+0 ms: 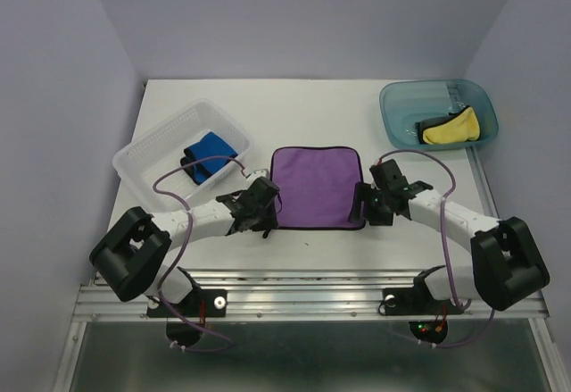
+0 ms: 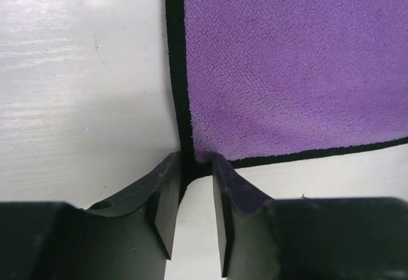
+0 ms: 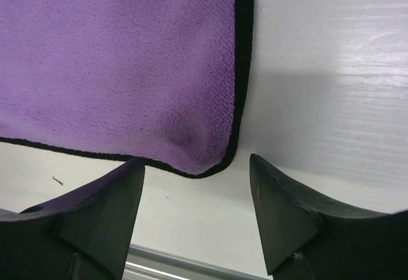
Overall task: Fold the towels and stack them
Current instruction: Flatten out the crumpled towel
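At the left pincer's tips: the left pincer [image 2: 194, 162] is drawn nearly closed, its dark, smooth, wedge-shaped fingers [image 2: 162, 191] closing on the near-left corner of the purple towel [image 1: 317, 187] between them.
Right pincer: the right pincer [image 3: 196, 162] stands wide open and holds nothing. The towel's rounded near-right corner lies on the table between its two blunt black fingers [image 3: 274, 210], touching neither.
Purple towel: a square of soft, nubby pile with narrow black edging, lying flat and unfolded. It stretches away from both pincers and spans the space between them.
Blue towel: the blue towel [image 1: 210, 155] is bunched up with its black face showing, beyond and to the left of the left pincer, inside the white plastic tray [image 1: 156, 146], a slotted rectangular basket.
Yellow towel: the yellow towel [image 1: 453, 127] is crumpled with a black edge showing, well beyond and to the right of the right pincer, in the teal translucent tub [image 1: 401, 106] with rounded corners.
Table: the table [image 1: 268, 106] is white, with a faint streaked grain under both pincers.
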Tool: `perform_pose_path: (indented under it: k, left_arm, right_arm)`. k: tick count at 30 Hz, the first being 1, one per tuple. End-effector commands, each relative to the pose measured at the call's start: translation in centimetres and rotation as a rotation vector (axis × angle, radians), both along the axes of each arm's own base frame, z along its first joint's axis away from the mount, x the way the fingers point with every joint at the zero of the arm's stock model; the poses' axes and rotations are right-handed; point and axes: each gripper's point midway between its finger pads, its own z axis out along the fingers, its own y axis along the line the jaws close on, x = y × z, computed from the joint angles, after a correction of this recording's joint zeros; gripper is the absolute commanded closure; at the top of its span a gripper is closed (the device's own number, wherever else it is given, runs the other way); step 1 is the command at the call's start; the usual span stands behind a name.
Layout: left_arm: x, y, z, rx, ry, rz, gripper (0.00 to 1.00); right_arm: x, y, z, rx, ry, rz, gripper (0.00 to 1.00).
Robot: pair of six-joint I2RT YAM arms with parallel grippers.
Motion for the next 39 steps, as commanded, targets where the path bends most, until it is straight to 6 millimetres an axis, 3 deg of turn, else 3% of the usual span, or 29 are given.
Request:
perform_pose_path:
  k: [1, 5, 7, 16, 18, 19, 21, 23, 24, 27, 28, 30, 31, 35, 38, 39]
  left_arm:
    - [-0.8, 1.1, -0.3, 0.036, 0.011, 0.014, 0.66]
    - [-0.4, 0.2, -0.1, 0.016, 0.005, -0.003, 0.91]
    - [-0.3, 0.1, -0.2, 0.016, 0.003, -0.002, 1.00]
    - [0.5, -1.0, 0.5, -0.037, -0.051, -0.015, 1.00]
    - [0.7, -1.2, 1.2, -0.061, -0.073, -0.011, 1.00]
    - [0.9, -1.3, 1.9, -0.082, -0.097, -0.009, 1.00]
    - [1.1, -1.4, 3.0, -0.110, -0.127, -0.013, 1.00]
    - [1.4, -2.3, 5.9, -0.187, -0.214, -0.052, 1.00]
    - [1.4, -2.5, 6.9, -0.216, -0.245, -0.062, 1.00]
    - [1.1, -2.7, 11.2, -0.327, -0.366, -0.096, 1.00]
    - [0.9, -2.6, 12.1, -0.352, -0.393, -0.103, 1.00]
    - [0.5, -2.3, 15.5, -0.420, -0.480, -0.121, 1.00]
    - [-0.1, -2.1, 17.5, -0.467, -0.525, -0.140, 1.00]
    - [-2.0, -2.2, 22.1, -0.583, -0.613, -0.225, 1.00]
    - [-4.0, -1.5, 27.0, -0.689, -0.712, -0.274, 1.00]
    - [-4.4, -1.2, 28.0, -0.709, -0.733, -0.284, 1.00]
  right_arm:
    - [0.1, 0.2, -0.8, 0.014, -0.004, -0.008, 0.29]
    - [0.2, 0.4, -1.2, 0.014, 0.003, 0.000, 0.35]
    - [0.0, 0.3, -1.3, 0.010, 0.014, 0.006, 0.46]
    - [0.1, -0.5, -1.9, -0.031, 0.007, -0.024, 0.74]
    - [0.7, -0.4, -1.5, -0.024, -0.021, -0.031, 0.84]
    - [1.0, -0.2, -1.1, -0.017, -0.040, -0.030, 0.95]
    - [1.8, 0.2, 0.0, 0.005, -0.090, -0.018, 0.99]
    - [2.5, 0.6, 2.1, 0.039, -0.159, -0.001, 0.99]
    - [2.8, 1.2, 4.1, 0.076, -0.213, 0.037, 0.99]
    - [2.5, 1.3, 6.7, 0.098, -0.268, 0.073, 0.99]
    - [2.6, 1.4, 8.9, 0.118, -0.325, 0.078, 0.99]
    - [1.8, 1.0, 10.5, 0.122, -0.342, 0.086, 0.99]
    - [1.3, 0.9, 12.9, 0.146, -0.394, 0.093, 0.99]
    - [-0.4, 1.5, 17.9, 0.236, -0.471, 0.136, 0.99]
    - [-2.7, 1.5, 24.5, 0.326, -0.596, 0.179, 0.99]
    - [-3.2, 1.3, 25.5, 0.334, -0.617, 0.183, 0.99]
